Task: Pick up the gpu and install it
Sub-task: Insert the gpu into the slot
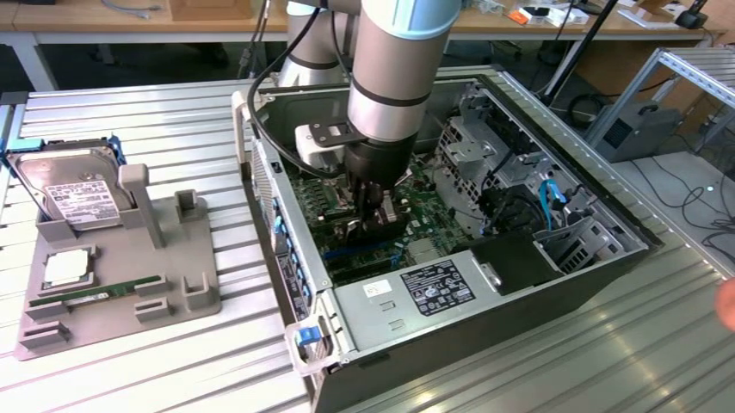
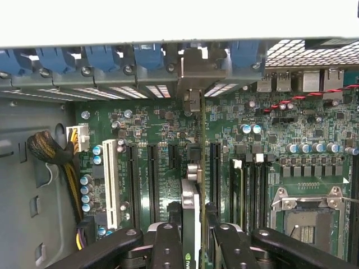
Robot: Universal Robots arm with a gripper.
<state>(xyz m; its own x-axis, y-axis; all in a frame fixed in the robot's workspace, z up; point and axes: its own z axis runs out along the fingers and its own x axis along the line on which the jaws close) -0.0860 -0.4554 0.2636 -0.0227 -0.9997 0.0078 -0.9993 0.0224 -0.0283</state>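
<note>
The gpu [image 2: 190, 210] stands on edge between my fingers, seen edge-on with a silvery rim. It runs along the black expansion slots [image 2: 214, 174] of the green motherboard [image 2: 168, 129], and its far end with the metal bracket [image 2: 193, 70] reaches the case's rear slot openings. My gripper [image 2: 193, 238] is shut on the card, one black finger [image 2: 167, 241] on each side. In the exterior view the gripper [image 1: 379, 219] is down inside the open computer case [image 1: 460, 288], just above the board. Whether the card sits in a slot I cannot tell.
A white slot [image 2: 110, 176], a cable bundle [image 2: 53, 154] and the CPU socket [image 2: 305, 213] flank the card. Beside the case, on the exterior view's left, a grey fixture [image 1: 172, 292] holds a hard drive [image 1: 75, 198] and a RAM stick [image 1: 98, 295]. A hand [image 1: 725, 305] shows at the exterior view's right.
</note>
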